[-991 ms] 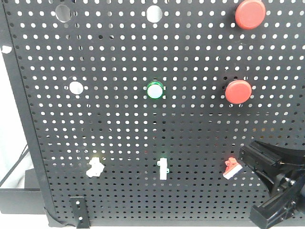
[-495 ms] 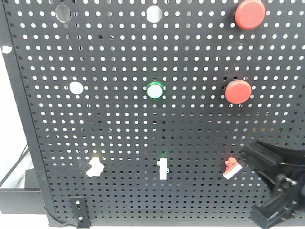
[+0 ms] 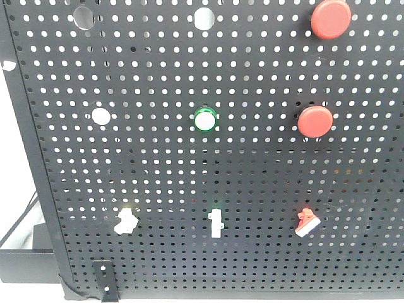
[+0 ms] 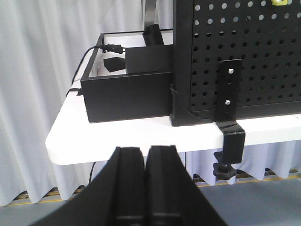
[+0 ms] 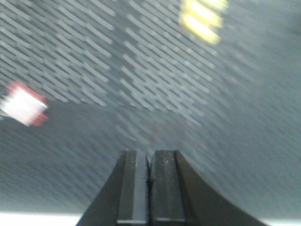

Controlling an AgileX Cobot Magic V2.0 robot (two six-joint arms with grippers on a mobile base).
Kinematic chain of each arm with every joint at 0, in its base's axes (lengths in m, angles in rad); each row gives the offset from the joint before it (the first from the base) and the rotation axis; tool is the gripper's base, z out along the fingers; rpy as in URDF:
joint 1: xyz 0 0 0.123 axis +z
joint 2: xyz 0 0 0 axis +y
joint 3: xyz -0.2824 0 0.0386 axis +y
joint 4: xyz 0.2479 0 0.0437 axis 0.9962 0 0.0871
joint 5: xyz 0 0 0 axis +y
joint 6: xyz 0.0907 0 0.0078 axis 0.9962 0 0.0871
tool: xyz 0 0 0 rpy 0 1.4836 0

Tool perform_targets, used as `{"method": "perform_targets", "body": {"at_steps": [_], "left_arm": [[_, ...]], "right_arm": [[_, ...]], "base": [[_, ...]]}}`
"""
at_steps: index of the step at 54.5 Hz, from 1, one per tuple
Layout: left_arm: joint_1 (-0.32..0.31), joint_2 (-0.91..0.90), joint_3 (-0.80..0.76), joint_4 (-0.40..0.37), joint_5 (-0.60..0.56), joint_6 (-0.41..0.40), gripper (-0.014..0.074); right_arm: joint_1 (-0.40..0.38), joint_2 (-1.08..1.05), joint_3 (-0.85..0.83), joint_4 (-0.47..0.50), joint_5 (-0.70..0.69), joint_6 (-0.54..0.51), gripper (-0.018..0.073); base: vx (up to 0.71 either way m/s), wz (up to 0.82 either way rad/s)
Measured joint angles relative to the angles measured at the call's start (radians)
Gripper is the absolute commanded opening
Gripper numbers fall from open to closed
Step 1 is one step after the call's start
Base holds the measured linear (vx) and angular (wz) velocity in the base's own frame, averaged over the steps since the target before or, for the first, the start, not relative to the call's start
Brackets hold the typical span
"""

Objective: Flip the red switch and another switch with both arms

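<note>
The red switch [image 3: 307, 223] sits low on the right of the black pegboard [image 3: 265, 170], its white lever tip tilted. The pale-yellow switch [image 3: 127, 219] sits low on the left at the same height. Neither arm shows in the front view. In the right wrist view, which is motion-blurred, my right gripper [image 5: 149, 157] is shut and empty, and the red switch [image 5: 23, 104] lies up and to its left. My left gripper [image 4: 146, 153] is shut and empty, below the table edge [image 4: 117, 139] and off the pegboard's [image 4: 244, 56] lower left corner.
A white toggle [image 3: 216, 223] stands between the two switches. A green button [image 3: 205, 118] and two round red push buttons [image 3: 331, 17] [image 3: 315, 121] sit higher up. A black box [image 4: 127, 94] with a cable and a clamp [image 4: 230, 136] stand by the board's base.
The right gripper, seen at the lower right of the front view beside the red switch, has drawn down and right, out of that view. The switches look unchanged.
</note>
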Motion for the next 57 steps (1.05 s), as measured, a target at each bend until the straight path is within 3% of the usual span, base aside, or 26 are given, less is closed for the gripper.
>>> {"method": "perform_targets", "body": {"at_steps": [12,57], "left_arm": [[0.0,0.0,0.0,0.0,0.006,0.0,0.0002],[0.0,0.0,0.0,0.0,0.006,0.0,0.0002]], "right_arm": [[-0.03,-0.024,0.141,0.061,-0.011,-0.01,-0.0008],[-0.004,-0.024,0.144,0.082,-0.003,-0.01,-0.0006]], "base": [[0.0,0.0],[0.0,0.0]]}}
